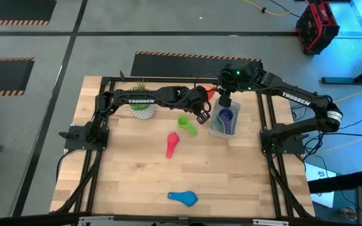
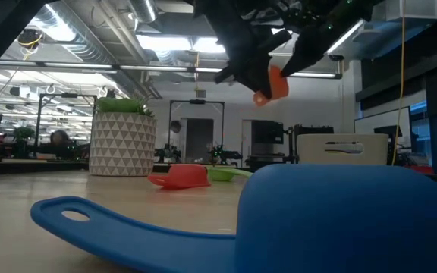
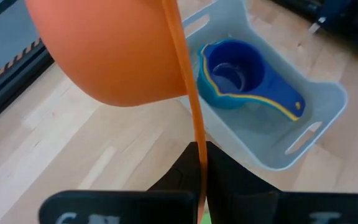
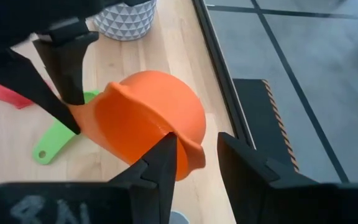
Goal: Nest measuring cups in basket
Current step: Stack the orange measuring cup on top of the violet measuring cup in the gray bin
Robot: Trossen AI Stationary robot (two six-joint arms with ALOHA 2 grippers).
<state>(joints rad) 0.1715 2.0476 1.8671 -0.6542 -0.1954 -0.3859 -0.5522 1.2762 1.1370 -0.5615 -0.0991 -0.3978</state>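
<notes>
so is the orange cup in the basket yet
No, out. The orange cup hangs in the air, its handle clamped by the left gripper, beside the basket.

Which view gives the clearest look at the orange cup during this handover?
The right wrist view: the orange cup is near the middle of the frame, the left gripper pinching its handle and the right gripper at its rim. The left wrist view shows its underside and edge-on handle. The low view shows it hanging small; the high view shows only a sliver.

The high view looks straight down on the whole bench (image 1: 137, 182). The low view sits at bench level, very near a blue cup (image 2: 340, 220), facing the room. Both wrist views look closely at the orange cup (image 3: 117, 56); the left's also takes in the basket (image 3: 316, 118).
</notes>
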